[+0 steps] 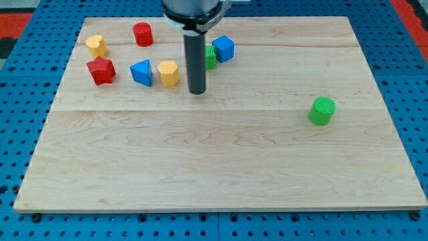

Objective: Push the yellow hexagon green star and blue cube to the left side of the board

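Observation:
The yellow hexagon [168, 72] lies left of centre in the upper part of the board, right beside the blue triangle [142, 72]. My tip [197, 91] stands just to the right of the hexagon, a small gap apart. The rod hides most of the green star [210, 56]; only its right edge shows. The blue cube [224, 48] sits next to the star on its right, near the view's top.
A red star [101, 70], a yellow heart-like block [96, 45] and a red cylinder [142, 33] sit at the upper left. A green cylinder [322, 110] stands alone at the right. The wooden board [214, 167] lies on a blue pegboard.

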{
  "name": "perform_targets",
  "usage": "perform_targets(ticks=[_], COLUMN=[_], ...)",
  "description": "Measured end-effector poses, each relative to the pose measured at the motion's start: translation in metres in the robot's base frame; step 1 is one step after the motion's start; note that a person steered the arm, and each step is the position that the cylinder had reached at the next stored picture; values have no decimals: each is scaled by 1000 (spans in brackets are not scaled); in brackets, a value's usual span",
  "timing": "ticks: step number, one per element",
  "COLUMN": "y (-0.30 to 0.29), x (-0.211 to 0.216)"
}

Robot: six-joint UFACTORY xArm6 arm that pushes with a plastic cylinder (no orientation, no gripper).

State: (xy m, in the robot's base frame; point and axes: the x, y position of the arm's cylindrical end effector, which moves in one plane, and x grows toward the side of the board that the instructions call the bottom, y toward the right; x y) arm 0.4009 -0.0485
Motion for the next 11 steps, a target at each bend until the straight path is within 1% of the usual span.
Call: perform_targets(ticks=[1,2,3,4,5,6,7,8,9,10,11], y=[-31,-25,-6,-8,-72,-18,72,116,117,58,48], x=[-34,-62,-73,-81,-82,-59,-51,-81,-103,-123,-130])
